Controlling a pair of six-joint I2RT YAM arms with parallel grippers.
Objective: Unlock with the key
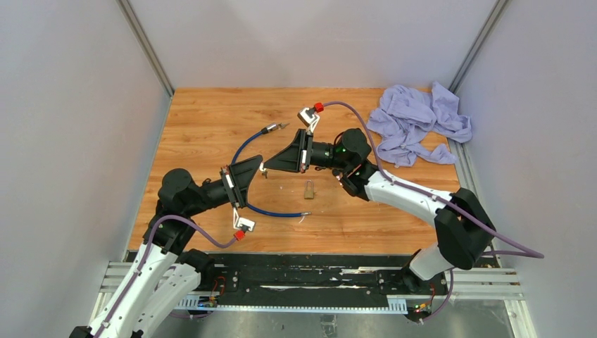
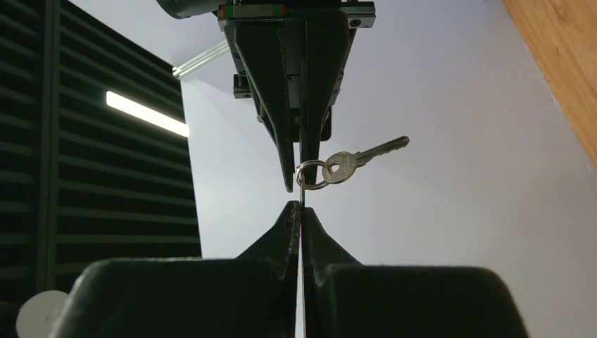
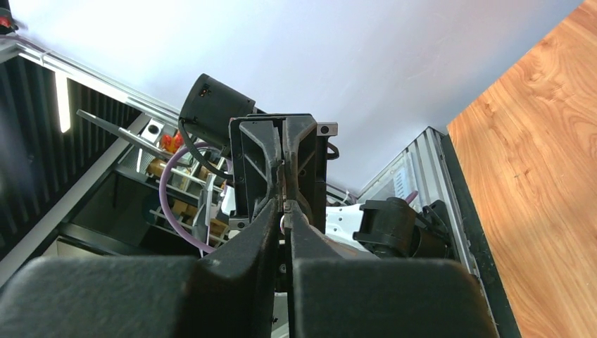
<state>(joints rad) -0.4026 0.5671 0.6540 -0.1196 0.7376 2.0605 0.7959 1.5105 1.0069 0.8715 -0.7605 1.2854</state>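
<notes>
Two sets of fingers meet above the bench [image 1: 211, 120]. We see the left gripper [image 3: 284, 210] pinching the key [image 2: 366, 155] by its ring [image 2: 314, 174], the right gripper pressed narrow, and the padlock [image 1: 309, 189] at their 4 o'clock.

Blue cable [image 1: 276, 213] loops beside padlock [image 1: 309, 189]; cloth [image 1: 415, 127] lies well apart.

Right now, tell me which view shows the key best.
Left wrist: the key shows in full profile on its ring. Top external shows only a speck; right wrist hides it behind the jaws.
</notes>
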